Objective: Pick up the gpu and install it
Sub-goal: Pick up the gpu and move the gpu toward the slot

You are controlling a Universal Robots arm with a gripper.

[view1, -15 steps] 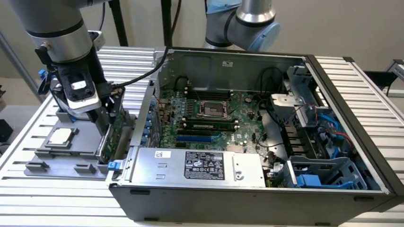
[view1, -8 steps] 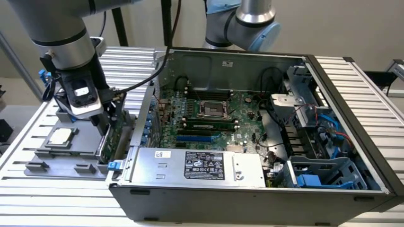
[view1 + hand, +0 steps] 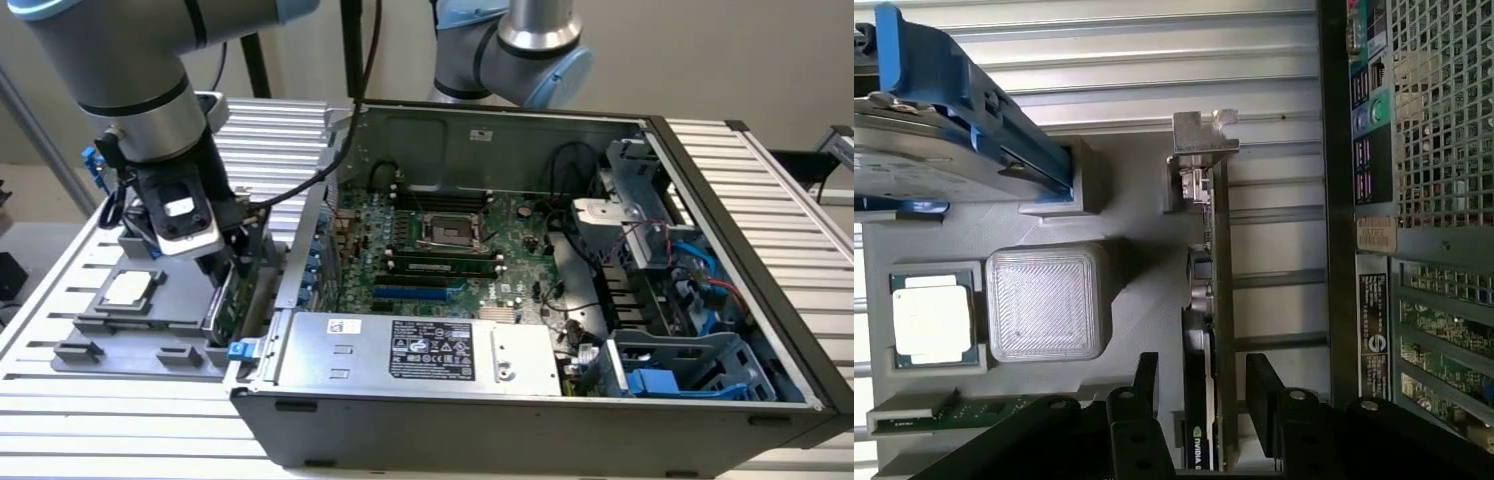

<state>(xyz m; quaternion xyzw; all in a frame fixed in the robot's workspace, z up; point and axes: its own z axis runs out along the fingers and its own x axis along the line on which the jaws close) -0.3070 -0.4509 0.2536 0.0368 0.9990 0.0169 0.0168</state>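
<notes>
The gpu (image 3: 1220, 250) stands on its long edge in a grey fixture tray (image 3: 134, 345), silver end bracket (image 3: 1204, 135) at its far end; it sits just outside the open computer case (image 3: 534, 250). In the exterior view its green board (image 3: 230, 302) shows below the wrist. My gripper (image 3: 1204, 392) is lowered over the card and open. One finger (image 3: 1146, 385) is on each side of the board, with a narrow gap on both sides. In the exterior view the gripper (image 3: 230, 272) hangs at the case's left wall.
On the tray lie a square silver CPU (image 3: 932, 318), a hard drive with blue rails (image 3: 944, 130) and a memory stick (image 3: 924, 410). Inside the case are the motherboard with a blue slot (image 3: 420, 293) and a power supply (image 3: 420, 350). A second arm (image 3: 527, 45) stands behind.
</notes>
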